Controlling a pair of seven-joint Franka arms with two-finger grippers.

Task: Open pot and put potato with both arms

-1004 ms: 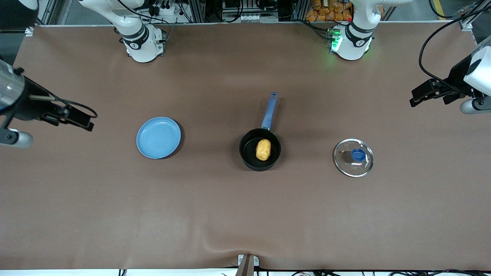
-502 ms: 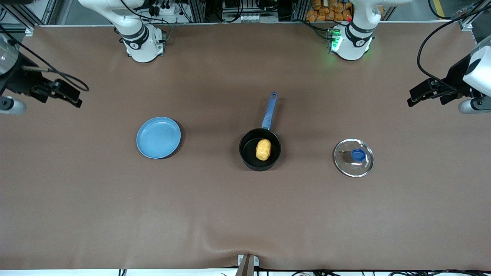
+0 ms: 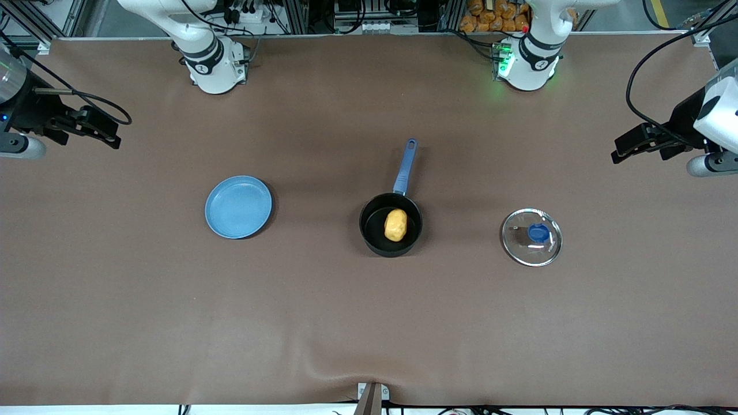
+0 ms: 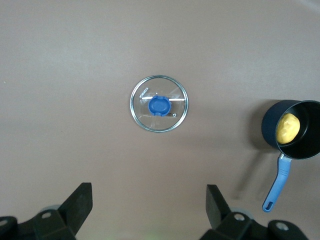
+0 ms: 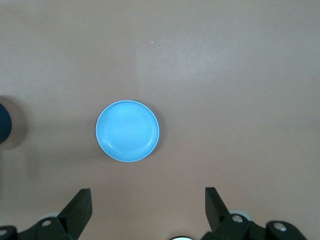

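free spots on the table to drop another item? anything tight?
Bare stretches: between the blue plate and the pot, between the pot and the glass lid, and everything nearer the front camera than that row. Nothing crowded; both open grippers hang over the table ends.

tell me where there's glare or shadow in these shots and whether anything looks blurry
Front view: even overhead light, soft shadows beside the pot and blue plate, a green glow at the left arm's base. Left wrist view: small glints on the glass lid, and the open left pincer is dark and slightly soft at the frame edge. Right wrist view: flat light, with the open right pincer equally soft.
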